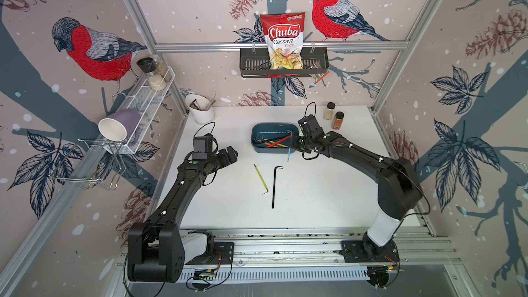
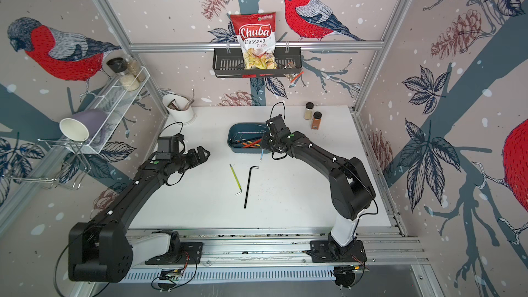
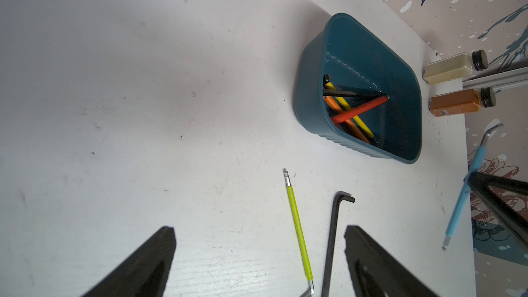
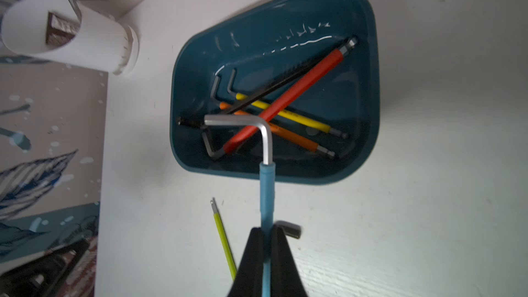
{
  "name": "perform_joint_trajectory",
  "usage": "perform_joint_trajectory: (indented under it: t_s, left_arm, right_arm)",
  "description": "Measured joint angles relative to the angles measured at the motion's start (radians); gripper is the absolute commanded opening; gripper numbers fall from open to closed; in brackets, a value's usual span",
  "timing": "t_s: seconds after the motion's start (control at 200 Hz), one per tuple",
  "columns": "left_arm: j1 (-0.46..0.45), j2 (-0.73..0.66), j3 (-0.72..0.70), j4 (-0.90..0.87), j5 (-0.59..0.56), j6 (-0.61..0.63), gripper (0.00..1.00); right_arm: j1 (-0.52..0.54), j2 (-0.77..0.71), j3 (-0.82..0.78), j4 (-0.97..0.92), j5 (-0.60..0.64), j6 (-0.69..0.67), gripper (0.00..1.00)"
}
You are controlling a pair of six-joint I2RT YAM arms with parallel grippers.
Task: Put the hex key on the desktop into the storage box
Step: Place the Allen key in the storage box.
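Note:
The teal storage box (image 1: pixel 271 150) (image 4: pixel 374 81) stands at the back middle of the white desktop (image 1: pixel 328 190). Red, orange, yellow and black hex keys lie crossed inside it. My right gripper (image 4: pixel 266 228) (image 1: pixel 294 142) is shut on a blue-sleeved hex key (image 4: pixel 267 192) (image 1: pixel 289 152), held just in front of the box's right end with its bent silver tip over the near rim. A green hex key (image 1: pixel 260 178) and a long black hex key (image 1: pixel 274 187) lie side by side mid-desktop. My left gripper (image 3: pixel 260 230) (image 1: pixel 231 152) hovers open left of them, holding nothing.
Two spice jars (image 1: pixel 330 110) (image 1: pixel 338 120) stand right of the box by the back wall. A white utensil cup (image 1: pixel 201 111) fills the back left corner. A black wall basket (image 1: pixel 251 65) with a chips bag hangs above; a white wire rack (image 1: pixel 148 101) is on the left wall.

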Motion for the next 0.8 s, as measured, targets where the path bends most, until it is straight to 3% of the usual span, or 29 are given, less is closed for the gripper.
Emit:
perform_joint_trajectory:
  t_s: [0.455, 0.585, 0.69, 0.8]
  left_arm:
    - [0.0, -0.007, -0.001, 0.0, 0.0, 0.0, 0.96]
    - [0.0, -0.007, -0.001, 0.0, 0.002, 0.0, 0.96]
    - [0.0, -0.008, -0.001, 0.001, 0.003, 0.0, 0.96]
    - [0.0, -0.008, -0.001, 0.001, 0.003, 0.0, 0.96]
  right_arm:
    - [-0.047, 0.286, 0.142, 0.289, -0.087, 0.256, 0.0]
    - [-0.048, 0.329, 0.153, 0.351, -0.103, 0.329, 0.33]
    - [-0.046, 0.344, 0.165, 0.373, -0.11, 0.352, 0.43]
    - [-0.037, 0.342, 0.17, 0.381, -0.112, 0.354, 0.48]
